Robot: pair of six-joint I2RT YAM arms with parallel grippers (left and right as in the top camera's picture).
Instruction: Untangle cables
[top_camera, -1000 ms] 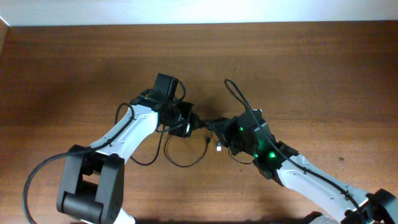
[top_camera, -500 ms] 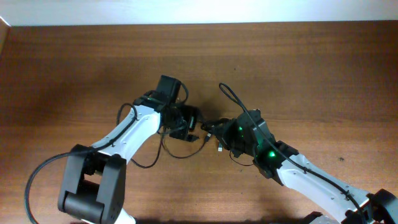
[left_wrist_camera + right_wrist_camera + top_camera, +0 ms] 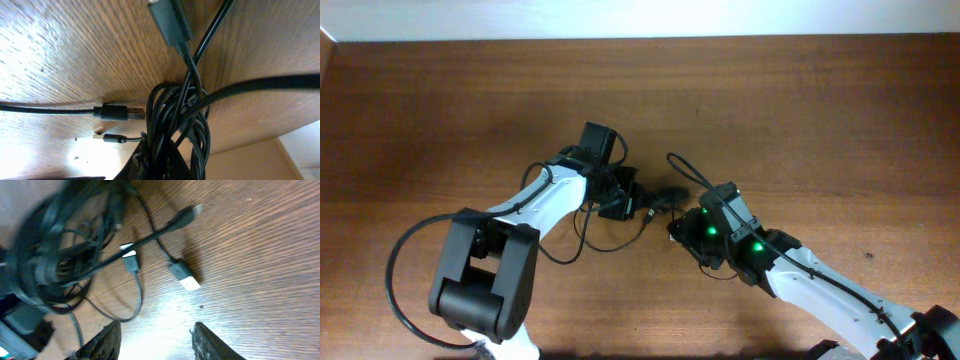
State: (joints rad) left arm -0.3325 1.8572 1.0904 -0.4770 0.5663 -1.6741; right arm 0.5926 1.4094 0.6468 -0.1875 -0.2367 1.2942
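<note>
Cables, thin, black, tightly coiled

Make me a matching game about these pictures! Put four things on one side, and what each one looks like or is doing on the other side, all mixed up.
Things:
1. left gripper
2. right gripper
3. cables
4. table

States:
A. brown wood
B. open, nothing between its fingers
C. black, tangled in a bundle
D. shut on the bundle

Pairs: 1-D, 2-B, 3-C, 4-A
</note>
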